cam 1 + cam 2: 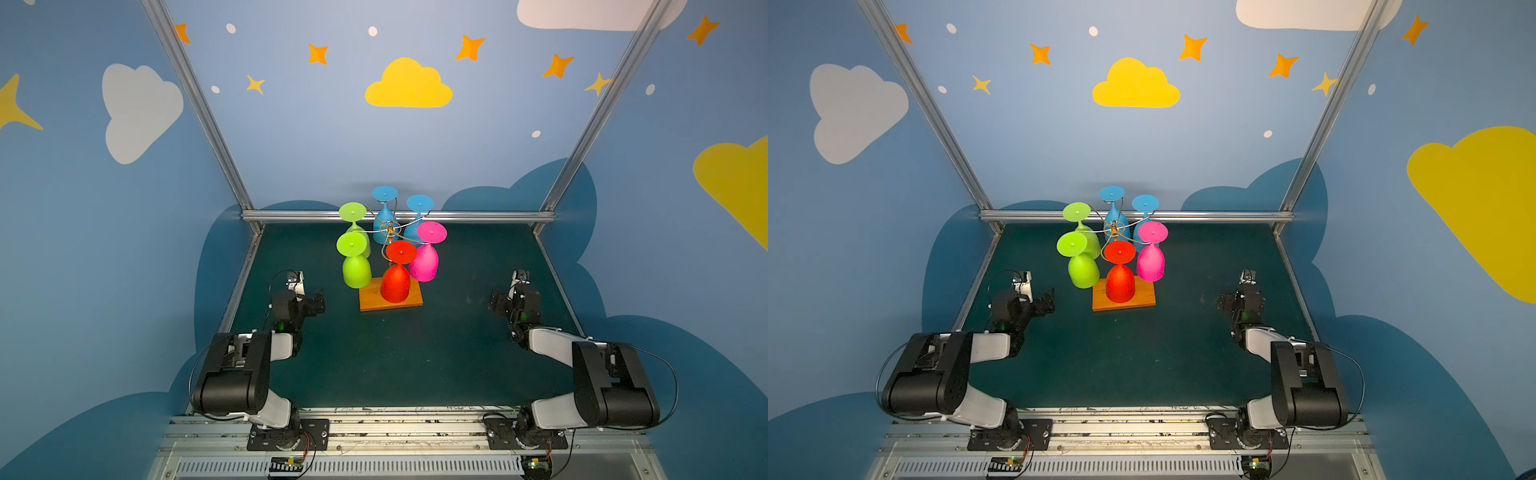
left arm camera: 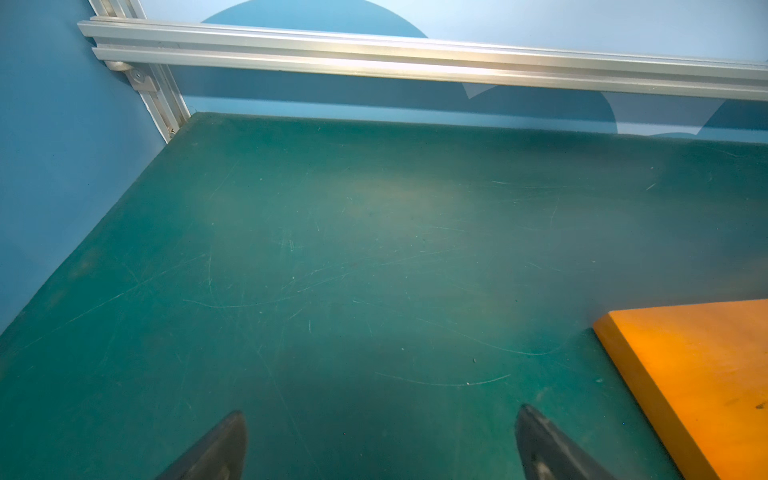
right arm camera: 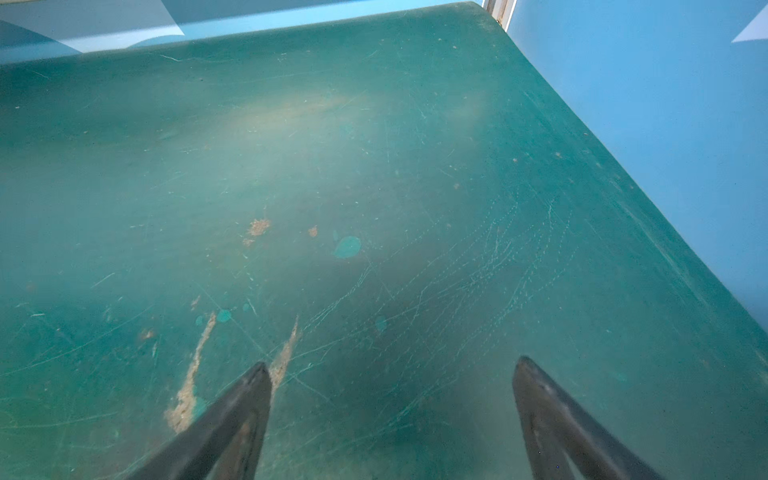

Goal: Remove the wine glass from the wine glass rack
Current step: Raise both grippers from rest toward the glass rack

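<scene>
Thin gold wire wine glass rack (image 1: 390, 231) with orange wooden base (image 1: 369, 302), mid-table — lime-green plastic wine glass (image 1: 356, 271) hangs bowl-down, vertical, nearest the left gripper (image 1: 319, 300); right gripper (image 1: 495, 301) farther; both spread open, empty

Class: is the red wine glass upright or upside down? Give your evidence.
Upside down: the red wine glass shows its round foot uppermost at the wine glass rack, bowl hanging below.

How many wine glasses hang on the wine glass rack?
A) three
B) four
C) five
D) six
D: the wine glass rack holds two green wine glasses, two blue wine glasses, a pink wine glass and a red wine glass.
</scene>
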